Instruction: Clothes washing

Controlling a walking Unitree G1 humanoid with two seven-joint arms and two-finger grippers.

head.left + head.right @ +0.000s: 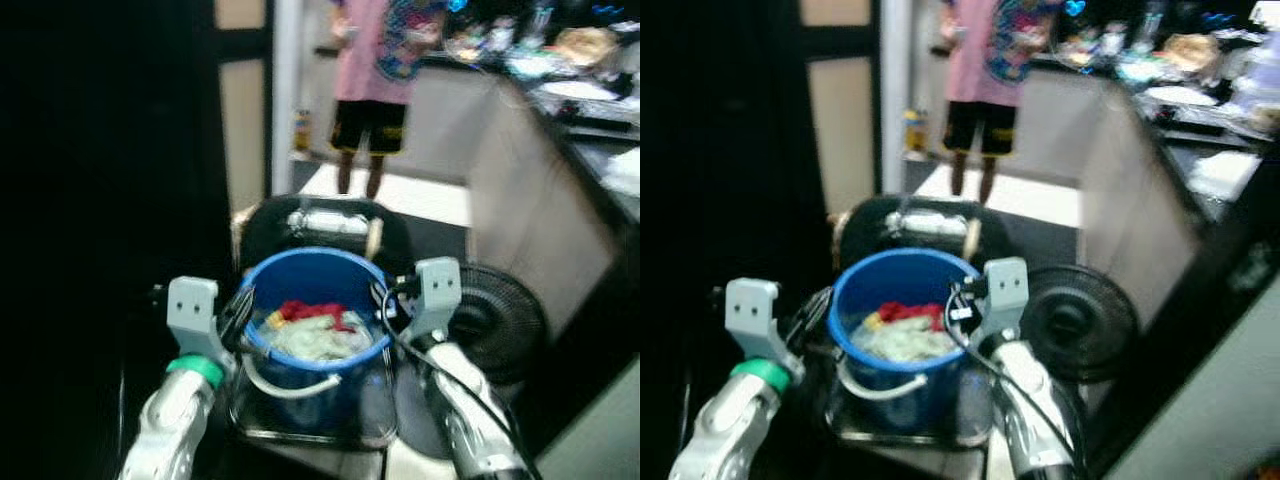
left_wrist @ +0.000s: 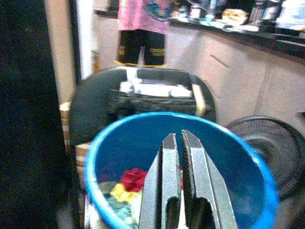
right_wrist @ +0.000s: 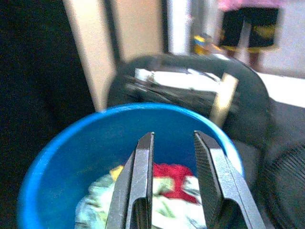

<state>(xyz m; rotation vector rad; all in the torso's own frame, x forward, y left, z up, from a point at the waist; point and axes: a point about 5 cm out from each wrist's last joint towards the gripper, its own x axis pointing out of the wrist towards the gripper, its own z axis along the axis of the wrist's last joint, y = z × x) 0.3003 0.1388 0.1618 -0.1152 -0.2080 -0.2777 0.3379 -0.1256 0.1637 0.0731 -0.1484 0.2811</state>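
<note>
Blue bucket [image 1: 316,300] (clothes [image 1: 315,335] inside) sits between both grippers

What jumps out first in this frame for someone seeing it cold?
The bright blue bucket dead centre, straight ahead of the robot, with red, yellow and pale clothes heaped inside. The left gripper and right gripper flank its rim on either side. Behind it, a person in a pink top stands by the counter, and a round fan sits on the floor to the bucket's right.
</note>
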